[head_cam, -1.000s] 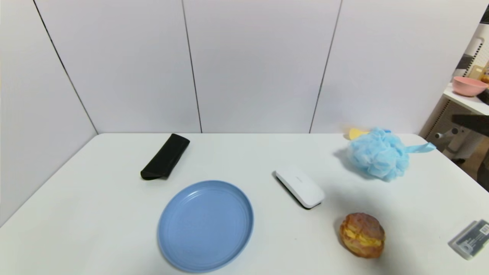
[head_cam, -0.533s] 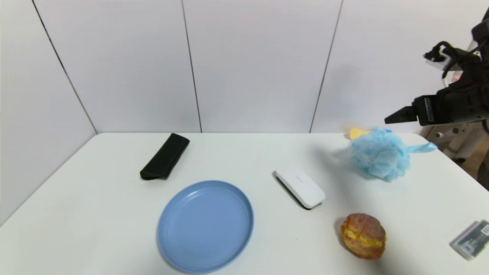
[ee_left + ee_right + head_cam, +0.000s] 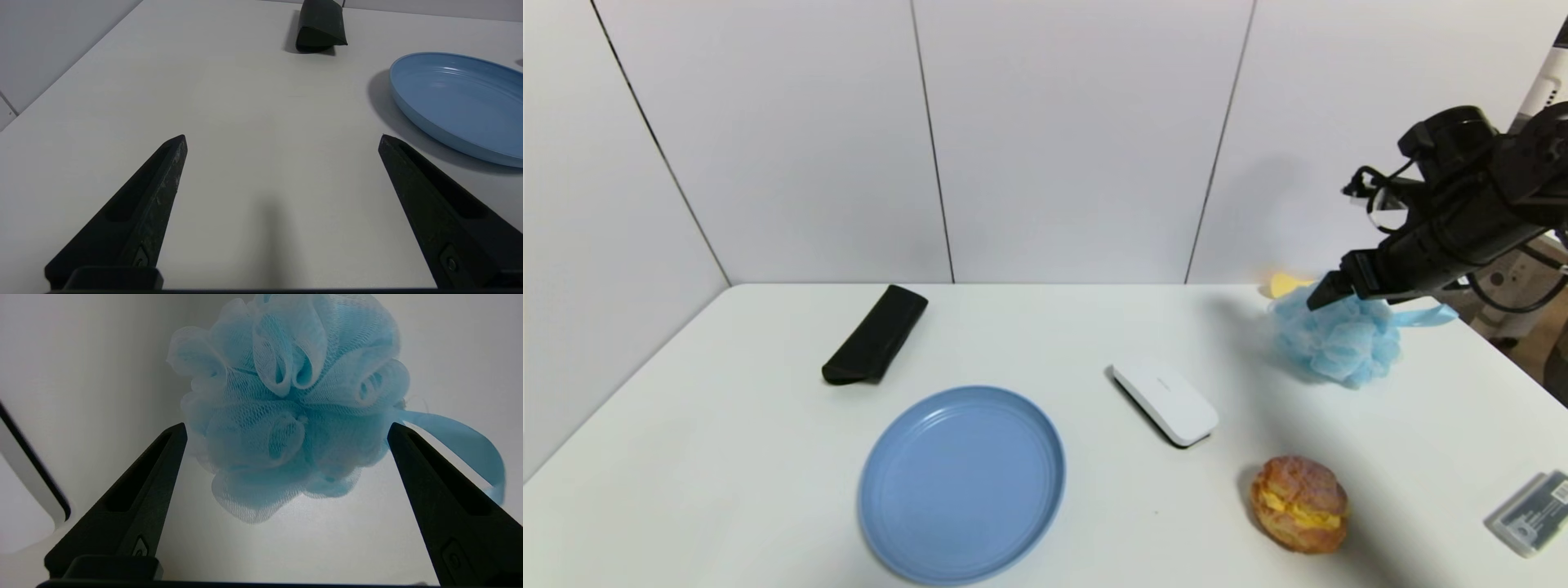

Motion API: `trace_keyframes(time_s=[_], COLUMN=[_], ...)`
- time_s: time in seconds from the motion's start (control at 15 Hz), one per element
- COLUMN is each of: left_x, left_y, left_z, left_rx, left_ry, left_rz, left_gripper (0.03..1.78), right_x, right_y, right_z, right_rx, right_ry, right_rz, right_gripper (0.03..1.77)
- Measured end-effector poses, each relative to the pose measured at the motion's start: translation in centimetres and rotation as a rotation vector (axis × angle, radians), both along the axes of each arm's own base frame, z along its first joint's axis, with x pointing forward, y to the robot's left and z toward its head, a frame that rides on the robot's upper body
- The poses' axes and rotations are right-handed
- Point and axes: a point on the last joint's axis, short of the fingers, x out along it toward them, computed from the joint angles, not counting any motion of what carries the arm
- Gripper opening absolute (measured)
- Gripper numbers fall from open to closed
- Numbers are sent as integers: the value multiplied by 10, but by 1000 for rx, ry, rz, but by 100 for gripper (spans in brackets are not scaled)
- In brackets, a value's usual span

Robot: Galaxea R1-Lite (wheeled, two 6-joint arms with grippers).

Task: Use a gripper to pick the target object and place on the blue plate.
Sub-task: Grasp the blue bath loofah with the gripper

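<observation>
The right claw [image 3: 286, 430] hangs wide open over the pouf [image 3: 1339, 343] at the surface's far right corner; soft, light mesh, best pinched mid-body.

1. No text, brand, number or sign can be read anywhere in these views.
2. A small clear box [image 3: 1529, 513] at the table's near right edge carries a white barcode-style label; its bars and any digits are too small to make out.
3. The white case [image 3: 1165, 400] at mid-table bears a faint grey mark on its lid, illegible.
4. The blue plate [image 3: 961, 483], the light blue bath pouf [image 3: 1339, 343], the black pouch [image 3: 876, 335] and the bun [image 3: 1298, 503] show no markings.
5. The black fingers [image 3: 135, 506] seen in the wrist views carry no lettering.
</observation>
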Motion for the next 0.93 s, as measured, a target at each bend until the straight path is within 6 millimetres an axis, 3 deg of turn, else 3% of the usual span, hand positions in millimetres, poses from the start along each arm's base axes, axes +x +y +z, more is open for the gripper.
trace_keyframes(time_s=[0.47, 0.8, 0.93], left_x=[0, 0, 0], left_y=[0, 0, 0], left_z=[0, 0, 0], left_rx=[0, 0, 0], left_ry=[0, 0, -1], left_rz=[0, 1, 0], left_gripper=[169, 169, 169], right_x=[29, 39, 40], right_y=[5, 1, 0], right_z=[-45, -62, -64], right_rx=[-1, -8, -8], right_ry=[105, 130, 136], right_rz=[16, 3, 0], right_gripper=[169, 170, 137])
